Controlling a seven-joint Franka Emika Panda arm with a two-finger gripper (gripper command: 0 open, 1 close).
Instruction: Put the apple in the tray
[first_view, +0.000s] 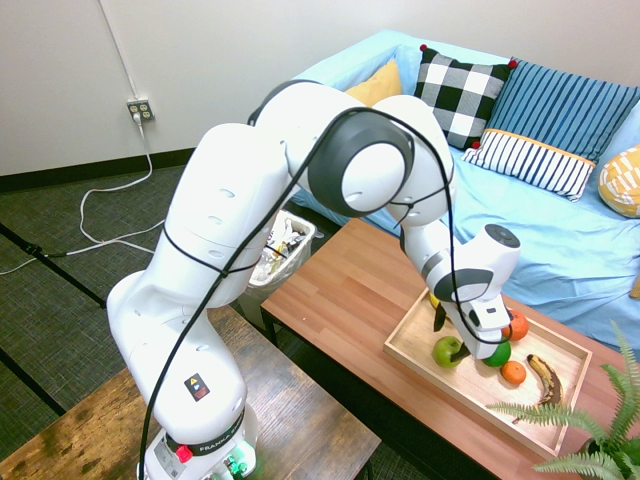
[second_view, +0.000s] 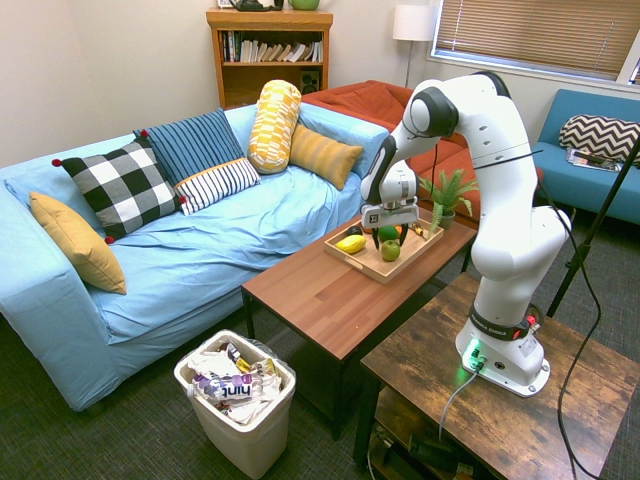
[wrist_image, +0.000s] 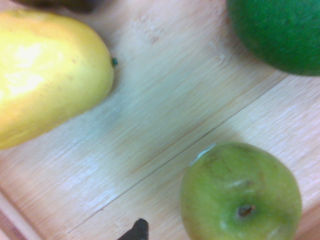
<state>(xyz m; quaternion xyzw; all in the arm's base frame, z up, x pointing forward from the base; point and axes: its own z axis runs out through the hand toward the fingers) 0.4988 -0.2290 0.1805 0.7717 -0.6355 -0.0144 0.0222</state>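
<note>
The yellow-green apple rests on the floor of the light-wood tray, near its front corner. My gripper hangs just above the apple, open, with one dark finger beside the fruit and nothing held. The wrist view shows the apple lying free on the tray's boards, stem dimple up.
In the tray also lie a yellow fruit, a dark green fruit, two oranges and a brown banana. The tray sits on a reddish-brown table. A fern stands at its end, a bin beside it.
</note>
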